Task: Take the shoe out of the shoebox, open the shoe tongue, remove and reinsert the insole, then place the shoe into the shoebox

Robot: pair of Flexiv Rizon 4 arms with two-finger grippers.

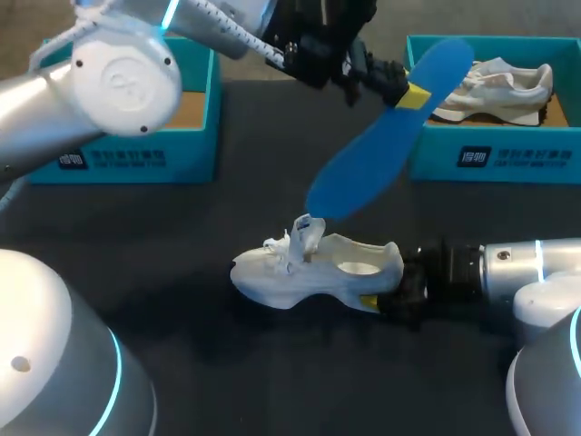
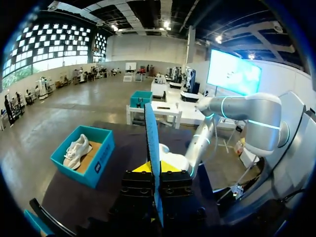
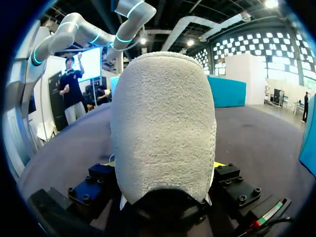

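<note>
A white shoe (image 1: 309, 268) lies on the dark table, toe pointing left, its tongue and laces pulled up. My right gripper (image 1: 381, 295) comes in from the right and is shut on the shoe's heel; in the right wrist view the fuzzy heel (image 3: 163, 123) fills the space between the fingers of the gripper (image 3: 165, 175). Above the shoe, my left gripper (image 1: 410, 94) is shut on one end of a blue insole (image 1: 372, 154), which slants down towards the shoe's tongue. In the left wrist view the insole (image 2: 151, 128) stands edge-on in that gripper (image 2: 157, 170).
A teal shoebox (image 1: 490, 159) at the back right holds a second white shoe (image 1: 499, 86). Another teal shoebox (image 1: 136, 159) stands at the back left, partly hidden by my left arm. Bare dark tabletop lies in front of the shoe.
</note>
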